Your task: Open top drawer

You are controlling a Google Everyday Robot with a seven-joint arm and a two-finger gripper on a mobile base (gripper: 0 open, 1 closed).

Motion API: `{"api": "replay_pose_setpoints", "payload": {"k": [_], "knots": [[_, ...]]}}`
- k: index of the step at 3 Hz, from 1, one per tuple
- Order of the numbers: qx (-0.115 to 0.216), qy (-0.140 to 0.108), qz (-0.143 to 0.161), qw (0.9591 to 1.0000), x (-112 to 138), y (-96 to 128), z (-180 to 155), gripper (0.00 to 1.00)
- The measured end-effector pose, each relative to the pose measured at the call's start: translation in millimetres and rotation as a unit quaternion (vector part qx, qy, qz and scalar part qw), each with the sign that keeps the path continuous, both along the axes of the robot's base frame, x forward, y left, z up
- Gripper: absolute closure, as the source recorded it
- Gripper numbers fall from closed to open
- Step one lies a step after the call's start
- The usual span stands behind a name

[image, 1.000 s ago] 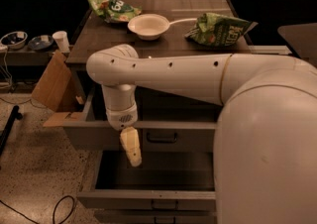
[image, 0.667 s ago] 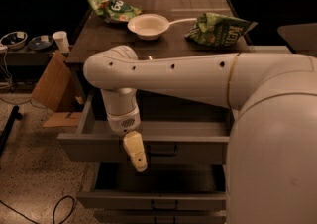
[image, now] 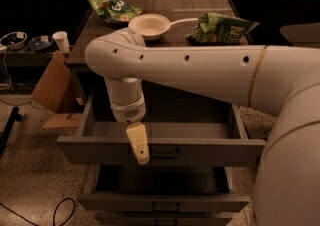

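Note:
The top drawer point(image: 210, 151) is the wide, shallow grey one under the dark counter. It stands pulled far out, its inside bare. Its dark curved bar handle point(image: 166, 155) sits at the centre of the front. My gripper point(image: 141, 156) hangs down from the white arm over the drawer's front edge, its pale yellow tip at the left end of the handle. The arm's thick white link crosses the view above the drawer and hides the back of it.
A second, deeper drawer point(image: 200, 203) below also stands partly out. On the counter are a white bowl point(image: 149, 25) and two green snack bags point(image: 113, 8) point(image: 223, 28). A cardboard box point(image: 52, 83) and a paper cup point(image: 61, 41) are at the left; a cable point(image: 59, 211) lies on the floor.
The top drawer has slid further out toward the camera. My gripper has moved with its front, toward the camera, staying at the handle.

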State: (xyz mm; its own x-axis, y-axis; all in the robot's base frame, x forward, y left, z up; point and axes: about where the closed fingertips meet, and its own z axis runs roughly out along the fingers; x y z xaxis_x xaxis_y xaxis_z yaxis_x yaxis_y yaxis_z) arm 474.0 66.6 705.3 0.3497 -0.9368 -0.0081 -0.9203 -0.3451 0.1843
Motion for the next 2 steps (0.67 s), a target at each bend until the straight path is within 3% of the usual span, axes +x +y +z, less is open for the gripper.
{"api": "replay_pose_setpoints", "payload": {"k": [1, 2], "knots": [[0.005, -0.040, -0.036, 0.9985, 21.2, -1.5, 26.3, 0.00], [0.005, -0.040, -0.036, 0.9985, 21.2, -1.5, 26.3, 0.00]]}}
